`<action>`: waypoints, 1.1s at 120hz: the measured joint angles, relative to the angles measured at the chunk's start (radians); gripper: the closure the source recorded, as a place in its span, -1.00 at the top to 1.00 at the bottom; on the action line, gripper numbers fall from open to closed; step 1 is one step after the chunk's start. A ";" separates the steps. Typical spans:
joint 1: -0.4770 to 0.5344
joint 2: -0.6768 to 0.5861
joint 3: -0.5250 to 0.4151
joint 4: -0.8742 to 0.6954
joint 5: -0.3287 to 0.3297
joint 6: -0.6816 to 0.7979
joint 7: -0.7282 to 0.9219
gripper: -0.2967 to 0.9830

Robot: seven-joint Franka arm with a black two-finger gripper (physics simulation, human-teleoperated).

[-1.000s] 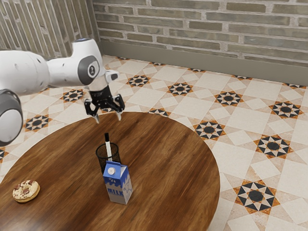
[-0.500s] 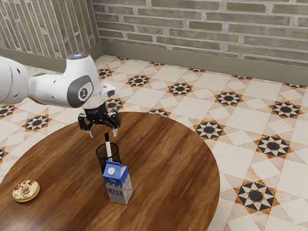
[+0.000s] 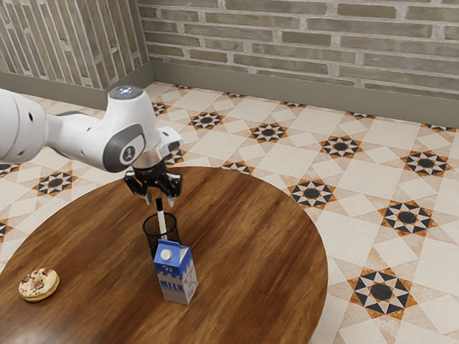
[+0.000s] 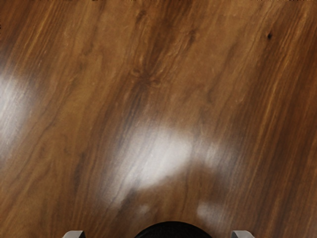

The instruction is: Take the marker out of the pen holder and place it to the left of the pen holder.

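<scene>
– Seeing what, from the largest down?

– Seeing a cream tiled floor with dark star patterns point(image 3: 423, 190), then meeting a grey brick wall point(image 3: 287, 36) at the far side.

– And coming nearer?

– Coming to a round, brown wooden table point(image 3: 251, 251), with a white, rounded, jointed robot arm point(image 3: 129, 136) reaching over from the exterior view's left.

– Bearing what at the tip?

– Bearing a black two-finger gripper point(image 3: 160, 201), pointing down over the far part of the table. Standing wide, with the fingertips well apart.

– Resting on the wood, finding what?

– Finding a blue and white box-shaped milk carton point(image 3: 174, 272), standing upright. Just beyond, seeing a black mesh cylindrical pen holder point(image 3: 148, 236), also standing upright, partly hiding behind the carton. Then, lying well apart at the exterior view's left, a round, cream-topped donut with reddish-brown bits point(image 3: 39, 286).

– And looking for the marker?

– Seeing a slim white marker with a black cap point(image 3: 163, 223) standing inside the pen holder, leaning slightly, poking its cap above the rim, right by the fingertips. In the wrist view, seeing a dark rounded shape point(image 4: 173, 230) between the two fingertips.
</scene>
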 joint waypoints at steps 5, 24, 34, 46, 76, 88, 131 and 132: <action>0.002 -0.001 0.001 -0.002 0.004 0.003 0.000 -0.06; 0.007 -0.041 0.002 -0.069 0.012 0.038 0.006 -0.19; 0.007 -0.058 0.002 -0.092 0.013 0.060 0.010 -0.23; 0.002 -0.061 0.002 -0.097 0.014 0.078 0.014 -0.32; -0.002 -0.058 0.002 -0.097 0.019 0.098 0.020 -0.58; -0.002 -0.074 0.003 -0.090 0.026 0.100 0.017 -0.62; -0.038 -0.172 0.054 0.080 0.073 -0.040 0.003 -0.67; -0.043 -0.171 0.059 0.083 0.074 -0.047 0.003 -0.67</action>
